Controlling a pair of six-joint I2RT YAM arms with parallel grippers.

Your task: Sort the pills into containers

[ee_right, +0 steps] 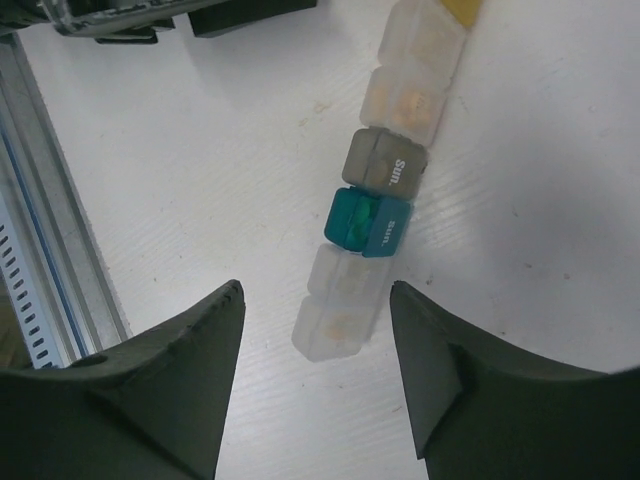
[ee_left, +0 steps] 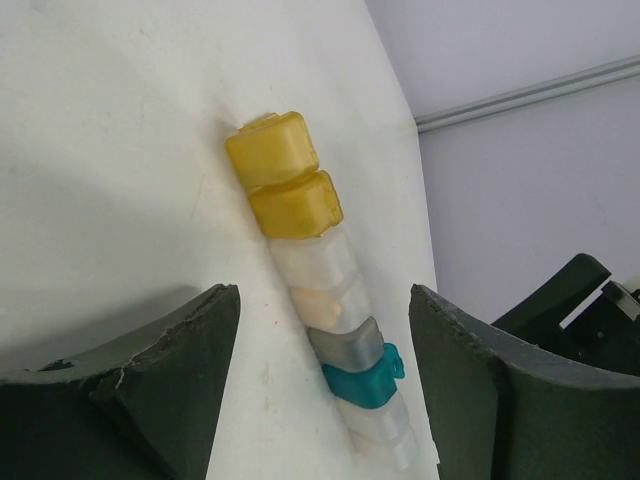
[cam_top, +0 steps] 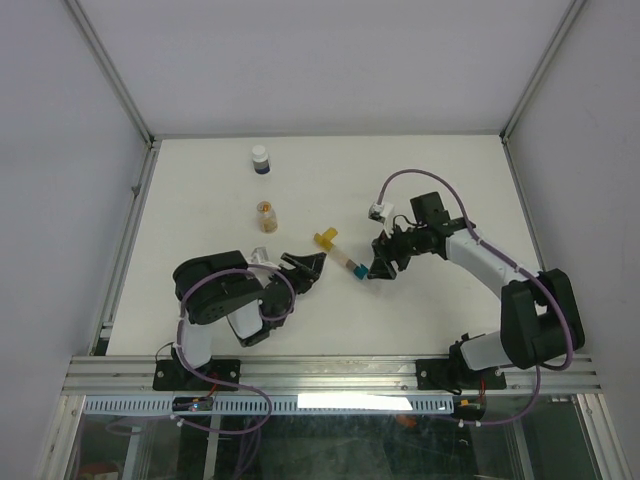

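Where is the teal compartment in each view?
Top external: teal compartment sits mid-picture, near the strip's lower-right end.
Left wrist: low, right of centre, just below a grey compartment.
Right wrist: centre of the picture, again just below the grey one.
Shared landmark: the yellow end of the strip, at upper centre in the left wrist view and cut by the top edge in the right wrist view.
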